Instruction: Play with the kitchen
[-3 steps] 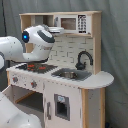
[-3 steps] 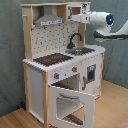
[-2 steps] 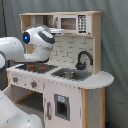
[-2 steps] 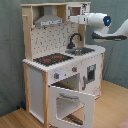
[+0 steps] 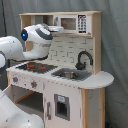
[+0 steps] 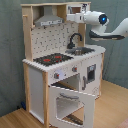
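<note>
The kitchen [image 5: 65, 50] is a tall toy unit of light wood and white panels, seen in both exterior views [image 6: 50, 35]. It has a black-red stovetop [image 5: 35, 66], a black faucet [image 5: 84, 57] over a sink [image 5: 70, 75], and a microwave [image 5: 75, 23] on the top shelf. A grey hood [image 6: 47, 20] hangs above the stovetop. In the second exterior view the oven door [image 6: 75, 102] hangs open toward the front. My gripper [image 5: 57, 29] is held high at the top shelf, just beside the microwave, and also shows in the second exterior view [image 6: 70, 17].
The white arm [image 5: 35, 40] crosses in front of the kitchen's upper left in the first exterior view, with its bulky base [image 5: 15, 115] low at the left. A grey curtain [image 6: 10, 50] stands behind. A wooden floor [image 6: 115, 105] lies beside the open door.
</note>
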